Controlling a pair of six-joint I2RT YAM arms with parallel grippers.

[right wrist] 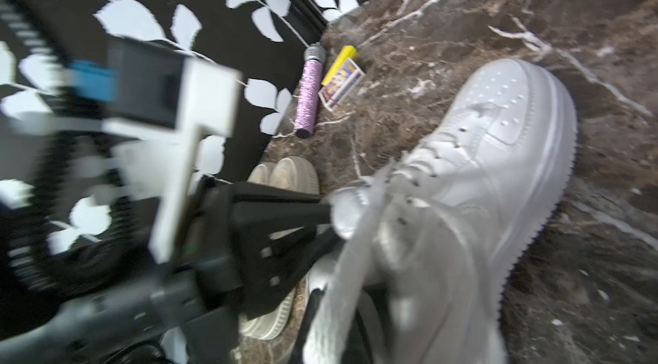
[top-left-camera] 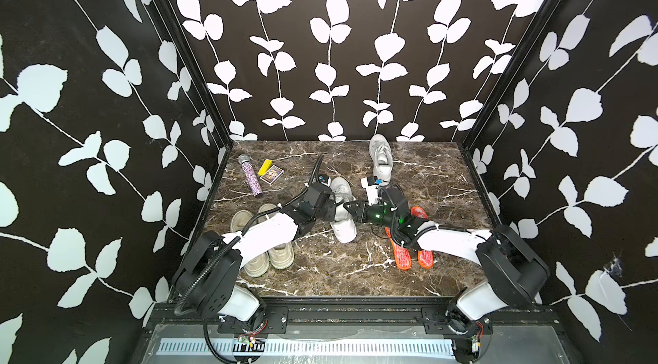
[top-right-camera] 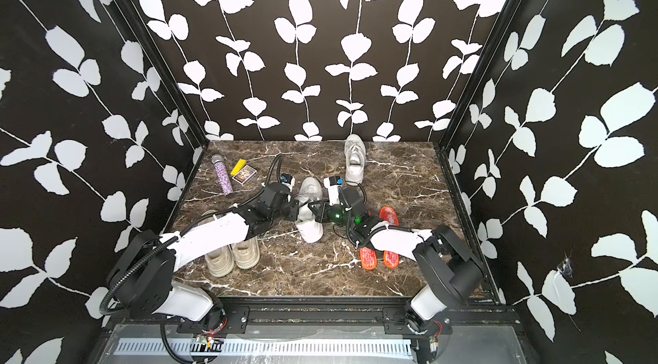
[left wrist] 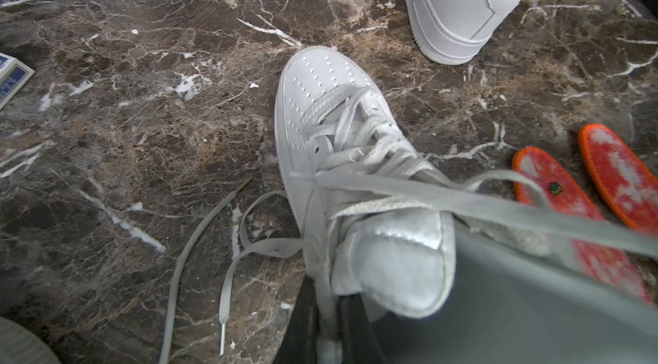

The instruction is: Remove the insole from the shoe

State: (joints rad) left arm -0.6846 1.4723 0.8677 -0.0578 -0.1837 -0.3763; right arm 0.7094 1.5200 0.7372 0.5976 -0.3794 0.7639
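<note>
A white sneaker lies mid-table with its toe pointing away in the left wrist view, laces loosened. My left gripper is shut on a lace of the shoe beside the tongue. From the opposite side, my right gripper is shut on a white lace of the same shoe. The shoe's inside is hidden, so no insole shows in it. Two orange insoles lie flat on the table under the right arm.
A second white sneaker stands at the back. A pair of beige shoes sits front left under the left arm. A glitter microphone, a card box and a yellow block lie back left.
</note>
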